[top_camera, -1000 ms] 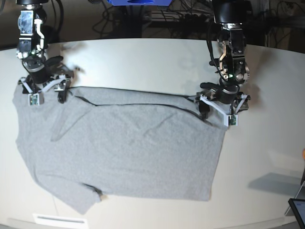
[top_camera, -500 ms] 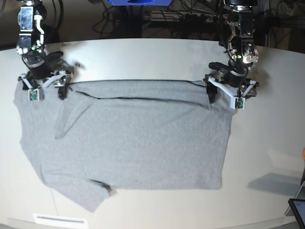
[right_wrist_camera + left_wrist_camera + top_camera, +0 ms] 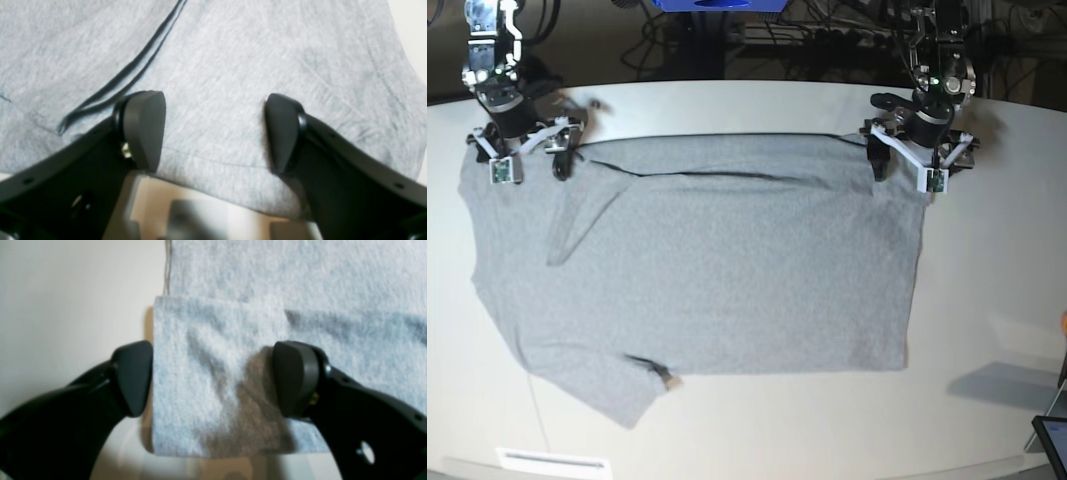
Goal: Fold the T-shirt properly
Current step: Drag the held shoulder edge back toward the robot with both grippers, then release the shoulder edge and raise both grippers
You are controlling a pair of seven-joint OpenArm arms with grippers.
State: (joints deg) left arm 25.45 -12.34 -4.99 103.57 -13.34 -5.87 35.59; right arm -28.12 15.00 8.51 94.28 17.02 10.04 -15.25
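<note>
on the pale round table (image 3: 987, 280) we see the heather-grey cotton t-shirt (image 3: 717, 280) spread flat; our left gripper (image 3: 213, 380) and right gripper (image 3: 213, 130) both stand spread over its far corners.

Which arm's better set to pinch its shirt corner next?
Left. The left gripper stands open astride the T-shirt corner flap. The right gripper, also open, sits over flat cloth inside the edge.

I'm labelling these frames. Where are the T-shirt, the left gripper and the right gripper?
T-shirt (image 3: 727, 270): base view, middle of the grey body.
Left gripper (image 3: 213, 380): left wrist view, midway between the fingertips.
Right gripper (image 3: 215, 130): right wrist view, midway between the fingertips.
</note>
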